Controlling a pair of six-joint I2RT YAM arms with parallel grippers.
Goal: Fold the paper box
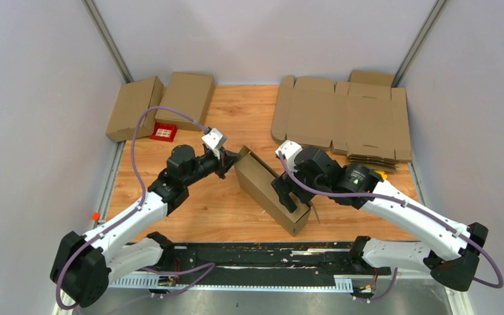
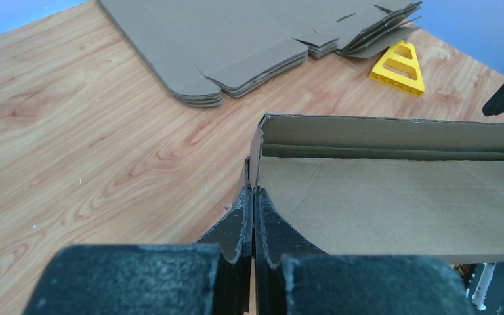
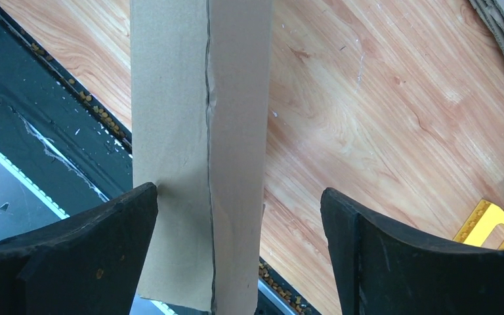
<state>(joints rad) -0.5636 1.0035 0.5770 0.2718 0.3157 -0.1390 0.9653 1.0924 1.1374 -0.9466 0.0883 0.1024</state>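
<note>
Pinching the paper box (image 1: 264, 185) by one thin corner with our left hand (image 2: 254, 200) while our right hand (image 3: 239, 193) gapes apart, we risk it twisting or creasing.

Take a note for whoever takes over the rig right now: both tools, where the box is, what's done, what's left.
Left tool: shut, apparently pinching an end wall of the half-folded box.
Right tool: open, astride one box wall, not gripping it.
Box: lying diagonally at mid-table, top open.
Done: walls stand up.
Left: finish folding and close it; I can't tell which flaps remain.
Flat blanks: stacked far right.
</note>
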